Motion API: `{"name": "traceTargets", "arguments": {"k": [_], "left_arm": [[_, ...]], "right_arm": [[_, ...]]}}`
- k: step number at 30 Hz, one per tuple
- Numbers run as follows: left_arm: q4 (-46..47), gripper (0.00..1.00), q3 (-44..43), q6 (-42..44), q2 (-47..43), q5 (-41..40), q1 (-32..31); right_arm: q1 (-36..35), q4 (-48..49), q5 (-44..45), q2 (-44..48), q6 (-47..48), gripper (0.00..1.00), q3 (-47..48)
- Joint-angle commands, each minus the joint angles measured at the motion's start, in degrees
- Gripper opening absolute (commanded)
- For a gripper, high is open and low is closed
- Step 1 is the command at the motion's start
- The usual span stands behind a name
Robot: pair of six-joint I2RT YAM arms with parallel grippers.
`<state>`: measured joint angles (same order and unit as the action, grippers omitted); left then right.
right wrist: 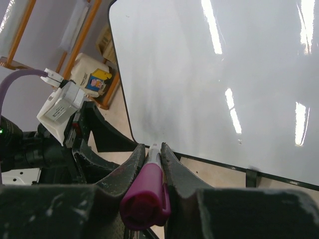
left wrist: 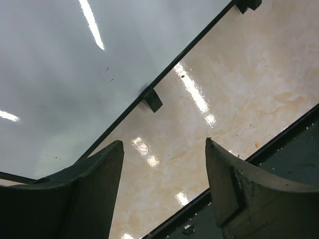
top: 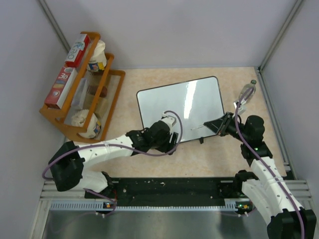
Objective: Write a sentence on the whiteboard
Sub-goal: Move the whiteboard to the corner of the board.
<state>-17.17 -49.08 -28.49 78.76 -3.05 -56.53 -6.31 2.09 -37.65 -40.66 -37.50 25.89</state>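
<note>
Top external view: one whiteboard [top: 199, 99] lies flat near the middle of the table [top: 199, 159], turned slightly askew, with two small black feet [left wrist: 152, 99] on its near long edge. Two arms reach to it. The left gripper [top: 171, 128] hovers at the board's near left corner, its jaws spread wide with nothing between them; from the left wrist, the board's black-framed edge runs just beyond the fingertips. The right gripper [top: 209, 125] sits over the near right part of the board, its jaws closed tight on one magenta marker [right wrist: 147, 194], whose tip points across the glossy white surface close to the near edge. One wooden rack [top: 107, 97] with boxes and bags stands at the far left corner, and one clear bottle [top: 247, 91] lies at the far right. The table is beige and marbled, closed in by pale walls.
</note>
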Motion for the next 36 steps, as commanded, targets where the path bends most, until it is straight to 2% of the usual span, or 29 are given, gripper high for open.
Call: {"name": "traceTargets", "arguments": {"k": [1, 4, 9, 16, 18, 20, 24, 27, 30, 33, 36], "left_arm": [[0.7, 0.72, -1.0, 0.8, -2.4, -8.0, 0.1], [-2.4, 0.75, -4.3, 4.8, -2.9, -8.4, 2.1], [-1.6, 0.77, -5.1, 9.0, -6.9, -1.5, 10.2], [3.6, 0.80, -1.9, 9.7, -12.3, 12.3, 27.9], [7.2, 0.80, 0.0, 8.5, -12.8, 19.0, 34.4], [9.7, 0.80, 1.8, 7.6, -12.6, 24.5, 38.1], [19.1, 0.79, 5.0, 4.0, -9.7, 35.5, 47.5], [25.1, 0.79, 5.4, 2.5, -4.9, 43.6, 51.0], [32.4, 0.78, 5.1, 0.3, 0.9, 52.2, 53.2], [40.2, 0.76, 4.9, -2.5, 6.7, 57.3, 54.1], [47.6, 0.73, 4.7, -5.3, 10.7, 59.0, 54.1]], "right_arm": [[0.8, 1.2, -0.4, 0.4, 1.2, 0.00, 0.7], [0.8, 0.9, -0.4, 0.4, 1.5, 0.00, 1.0], [0.9, 0.5, -0.5, 0.6, 2.0, 0.00, 1.0], [0.8, 0.3, -0.8, 1.0, 2.1, 0.00, 0.0], [0.8, 0.4, -0.7, 1.0, 2.1, 0.00, -0.1], [0.8, 0.3, -0.8, 0.8, 2.1, 0.00, 0.0], [0.8, 0.5, -0.8, 0.5, 2.2, 0.00, 0.3], [0.8, 0.7, -1.1, 0.0, 2.2, 0.00, 0.4], [0.8, 1.1, -1.1, -0.4, 2.2, 0.00, 0.3], [0.8, 1.4, -1.4, -0.6, 1.9, 0.00, 0.1], [0.8, 2.1, -1.3, -0.7, 1.4, 0.00, -0.1]]}}
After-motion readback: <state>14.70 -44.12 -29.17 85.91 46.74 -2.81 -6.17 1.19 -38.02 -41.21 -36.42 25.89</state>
